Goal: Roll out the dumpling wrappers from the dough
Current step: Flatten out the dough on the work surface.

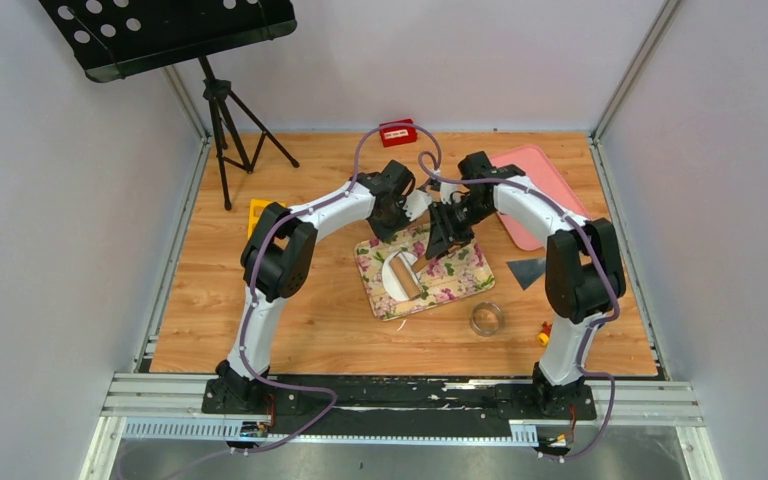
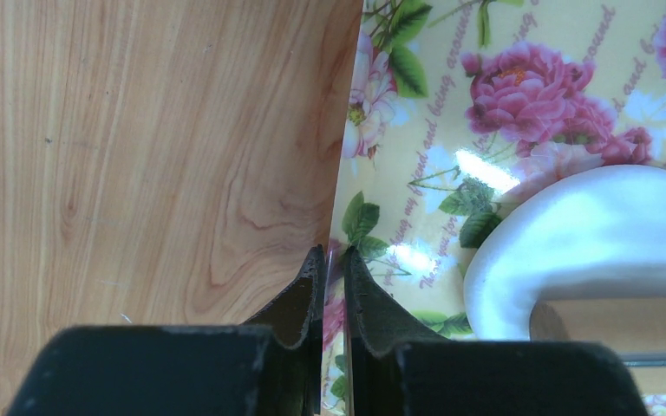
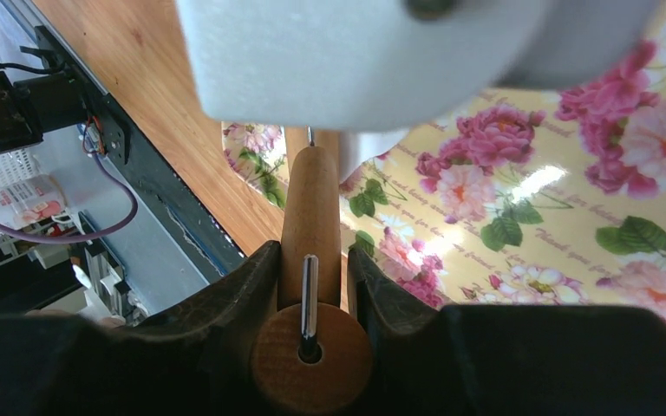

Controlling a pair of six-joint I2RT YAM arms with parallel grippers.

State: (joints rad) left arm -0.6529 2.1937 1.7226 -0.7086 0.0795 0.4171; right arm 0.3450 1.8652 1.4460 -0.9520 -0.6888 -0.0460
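The dough point(image 1: 394, 272) lies as a flattened white sheet on the floral mat point(image 1: 460, 272); it also shows in the left wrist view, dough point(image 2: 590, 230). A wooden rolling pin point(image 1: 407, 277) rests on top of it. My right gripper point(image 3: 312, 251) is shut on the pin's wooden handle point(image 3: 310, 195), above the mat's far side at right gripper point(image 1: 447, 235). At the mat's far left corner my left gripper point(image 2: 334, 254) is shut on the mat's edge point(image 2: 373, 173). No dumpling wrappers are in view.
A pink tray point(image 1: 540, 185) sits at the back right and a red block point(image 1: 397, 132) at the back centre. A round ring point(image 1: 486, 318), a grey scraper point(image 1: 527, 270) and a small red-yellow piece point(image 1: 544, 333) lie right of the mat. A tripod stand point(image 1: 225, 120) rises at the back left.
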